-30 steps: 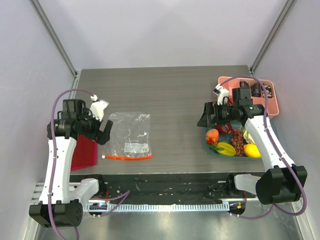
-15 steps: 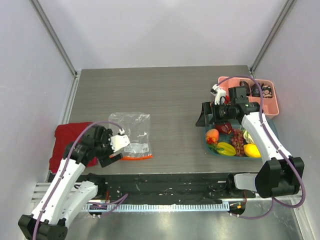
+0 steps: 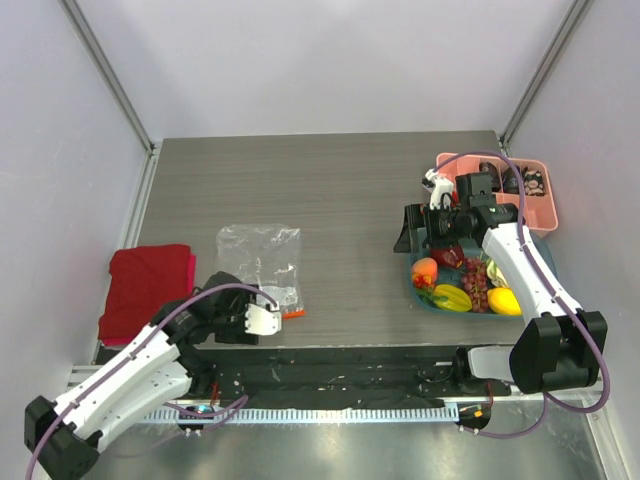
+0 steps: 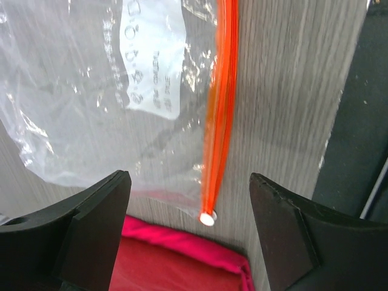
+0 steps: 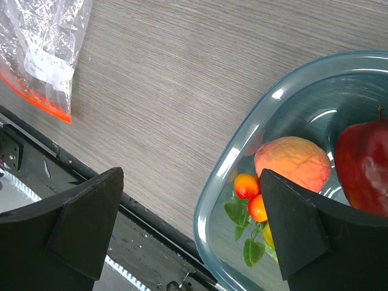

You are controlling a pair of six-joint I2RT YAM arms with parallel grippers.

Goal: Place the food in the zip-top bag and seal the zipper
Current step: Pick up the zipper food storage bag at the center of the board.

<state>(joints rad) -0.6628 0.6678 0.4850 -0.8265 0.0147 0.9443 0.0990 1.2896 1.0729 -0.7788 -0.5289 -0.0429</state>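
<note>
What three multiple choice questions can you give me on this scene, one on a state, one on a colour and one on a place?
1. The zip-top bag is: A) empty and flat on the table; B) stuffed full; C) lifted in the air.
2. The zipper is: A) green; B) blue; C) orange-red.
3. The food lies: A) in the bag; B) in the bluish bowl; C) loose on the table.
Answers: 1 A, the clear pouch lies flat with nothing in it. 2 C, the strip shows orange-red in the left wrist view. 3 B, the fruits sit heaped inside the bowl at the right.
</note>
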